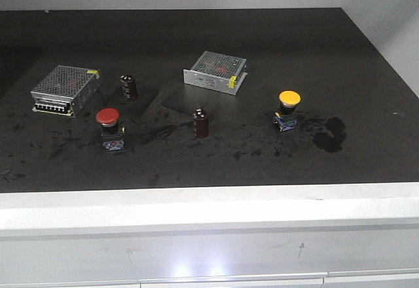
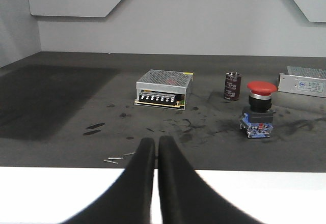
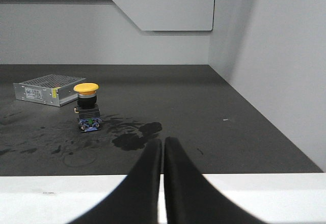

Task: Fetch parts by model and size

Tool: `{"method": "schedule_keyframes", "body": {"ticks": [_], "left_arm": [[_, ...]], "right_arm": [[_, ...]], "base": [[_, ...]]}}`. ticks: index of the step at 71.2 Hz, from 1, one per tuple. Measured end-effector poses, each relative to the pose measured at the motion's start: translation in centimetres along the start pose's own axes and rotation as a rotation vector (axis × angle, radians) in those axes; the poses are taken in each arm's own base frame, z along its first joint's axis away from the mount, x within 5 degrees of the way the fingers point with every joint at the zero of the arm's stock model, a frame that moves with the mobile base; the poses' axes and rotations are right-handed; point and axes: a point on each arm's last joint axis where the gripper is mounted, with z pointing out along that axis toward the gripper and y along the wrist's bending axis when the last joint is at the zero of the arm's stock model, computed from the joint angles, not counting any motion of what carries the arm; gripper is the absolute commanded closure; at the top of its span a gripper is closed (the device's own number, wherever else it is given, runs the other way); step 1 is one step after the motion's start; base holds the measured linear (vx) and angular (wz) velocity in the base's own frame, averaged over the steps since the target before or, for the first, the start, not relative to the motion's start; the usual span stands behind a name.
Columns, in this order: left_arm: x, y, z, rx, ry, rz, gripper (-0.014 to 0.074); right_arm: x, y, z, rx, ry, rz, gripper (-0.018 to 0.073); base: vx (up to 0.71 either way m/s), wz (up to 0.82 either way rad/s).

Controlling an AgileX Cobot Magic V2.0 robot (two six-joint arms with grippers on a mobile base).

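Left wrist view: the left pincer (image 2: 155,143) hangs over the white front ledge (image 2: 51,193) of a dark, smudged tabletop (image 2: 61,107). Its two black fingers are drawn together with only a sliver between them, gripping nothing. The red-capped push-button switch (image 2: 259,110) stands upright ahead of this pincer and off to its right, well apart from it. Just beyond the switch stands a dark maroon capacitor (image 2: 233,86). A silver perforated-metal box (image 2: 164,89) lies almost straight ahead of the pincer, farther out.

Right wrist view: the right pincer (image 3: 163,143) is also narrowed to a slit and empty, over the ledge. The yellow-capped push-button switch (image 3: 87,108) stands upright ahead of it and to its left, well apart. A second silver box (image 3: 48,88) lies beyond the switch, further left.
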Motion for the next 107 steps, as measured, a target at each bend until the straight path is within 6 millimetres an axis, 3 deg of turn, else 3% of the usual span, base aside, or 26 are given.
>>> {"method": "schedule_keyframes", "body": {"ticks": [96, 107], "left_arm": [[0.0, 0.0, 0.0, 0.000, -0.005, 0.011, 0.0603], [-1.1, -0.1, -0.1, 0.016, -0.118, -0.013, 0.0603]], "right_arm": [[0.0, 0.0, 0.0, 0.000, -0.001, -0.001, 0.0569], [-1.3, 0.1, -0.1, -0.007, -0.150, -0.004, 0.0569]], "base": [[0.00, 0.00], [0.00, 0.00]]}}
